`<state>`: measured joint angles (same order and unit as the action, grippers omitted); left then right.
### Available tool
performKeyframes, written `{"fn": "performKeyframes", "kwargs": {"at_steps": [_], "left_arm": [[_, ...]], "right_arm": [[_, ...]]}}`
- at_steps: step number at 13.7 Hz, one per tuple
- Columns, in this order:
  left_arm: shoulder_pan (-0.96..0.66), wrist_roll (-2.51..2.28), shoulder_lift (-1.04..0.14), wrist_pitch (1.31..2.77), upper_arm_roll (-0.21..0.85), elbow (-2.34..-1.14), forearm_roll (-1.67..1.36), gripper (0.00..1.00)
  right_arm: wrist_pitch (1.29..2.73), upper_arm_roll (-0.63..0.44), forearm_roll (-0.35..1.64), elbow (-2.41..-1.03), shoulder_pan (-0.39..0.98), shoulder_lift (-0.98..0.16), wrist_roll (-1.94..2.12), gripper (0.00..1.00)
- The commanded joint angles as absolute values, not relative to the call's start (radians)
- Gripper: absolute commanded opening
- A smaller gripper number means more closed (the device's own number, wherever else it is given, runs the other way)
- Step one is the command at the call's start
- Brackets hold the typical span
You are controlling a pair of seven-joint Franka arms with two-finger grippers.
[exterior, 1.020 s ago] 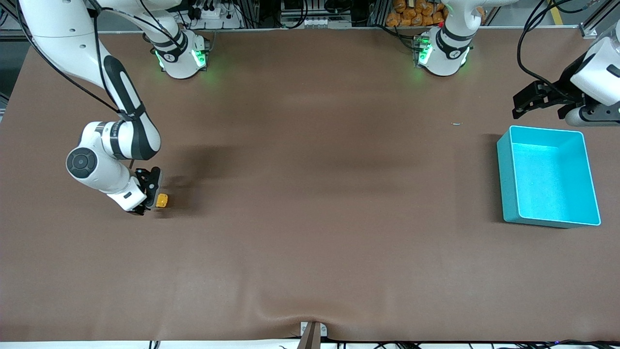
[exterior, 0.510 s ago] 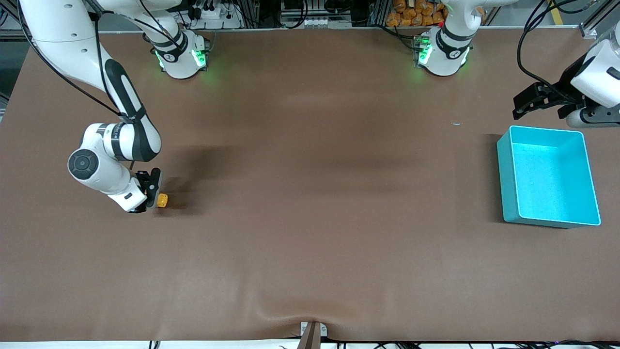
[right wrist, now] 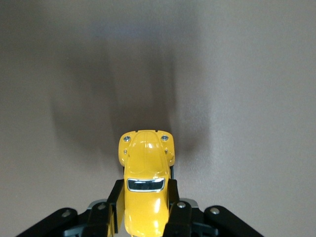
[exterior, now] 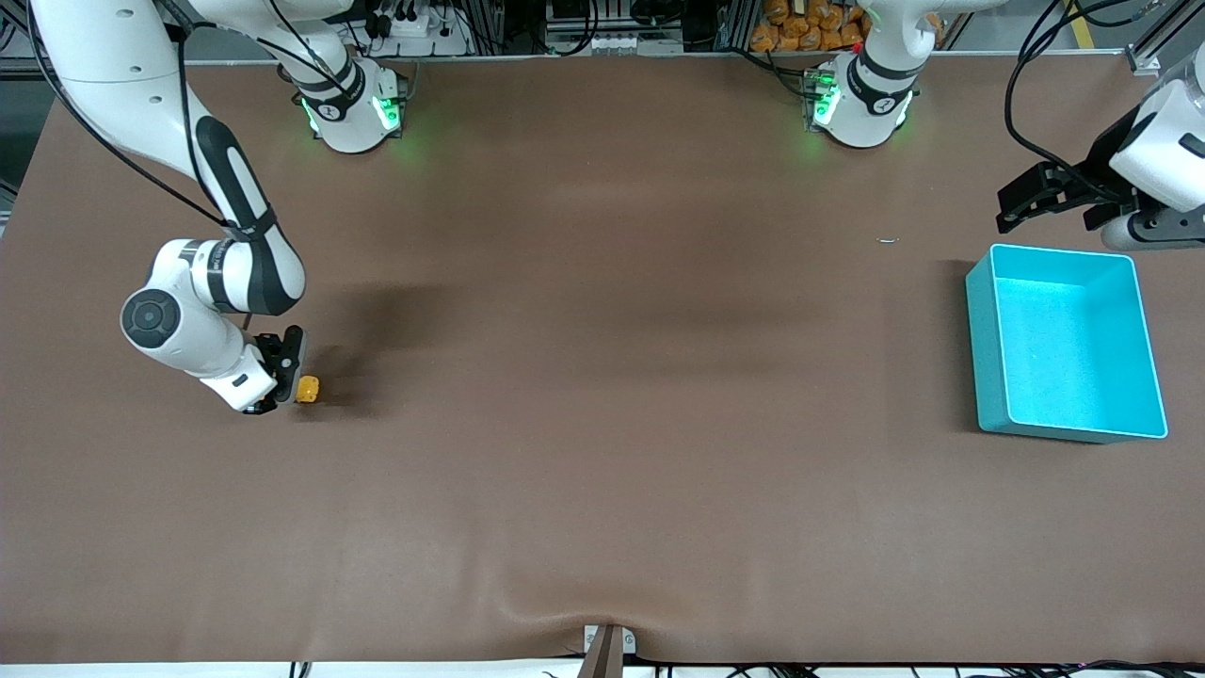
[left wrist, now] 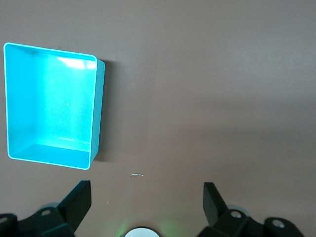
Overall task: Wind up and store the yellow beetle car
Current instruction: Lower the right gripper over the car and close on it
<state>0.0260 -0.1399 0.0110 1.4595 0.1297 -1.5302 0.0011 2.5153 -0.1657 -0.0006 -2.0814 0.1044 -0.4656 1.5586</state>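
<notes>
The yellow beetle car sits low at the brown table toward the right arm's end. My right gripper is shut on it. In the right wrist view the car points away from the wrist, with both black fingers pressed against its sides. The teal bin stands open and empty toward the left arm's end. It also shows in the left wrist view. My left gripper is open and empty, held above the table beside the bin, and waits.
A small pale speck lies on the table between the left arm's base and the bin. A metal bracket sits at the table edge nearest the front camera.
My right gripper has moved a little toward the right arm's end of the table, with the car in it. The left arm has barely moved.
</notes>
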Motion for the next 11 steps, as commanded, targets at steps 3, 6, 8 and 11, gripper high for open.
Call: {"fn": "performKeyframes", "kwargs": {"at_steps": [3, 6, 8, 11], "left_arm": [[0.090, -0.115, 0.043, 1.459, 0.135, -1.554, 0.006, 1.00], [0.087, -0.109, 0.043, 1.457, 0.144, -1.562, 0.006, 1.00], [0.083, -0.110, 0.044, 1.456, 0.147, -1.562, 0.006, 1.00], [0.083, -0.113, 0.043, 1.456, 0.161, -1.563, 0.006, 1.00]], "right_arm": [[2.559, -0.153, -0.014, -2.080, 0.060, -0.503, 1.595, 0.26], [2.585, -0.153, -0.014, -2.079, 0.019, -0.522, 1.620, 0.28], [2.586, -0.152, -0.012, -2.077, -0.001, -0.529, 1.635, 0.28], [2.586, -0.152, -0.012, -2.075, -0.021, -0.531, 1.658, 0.28]]}}
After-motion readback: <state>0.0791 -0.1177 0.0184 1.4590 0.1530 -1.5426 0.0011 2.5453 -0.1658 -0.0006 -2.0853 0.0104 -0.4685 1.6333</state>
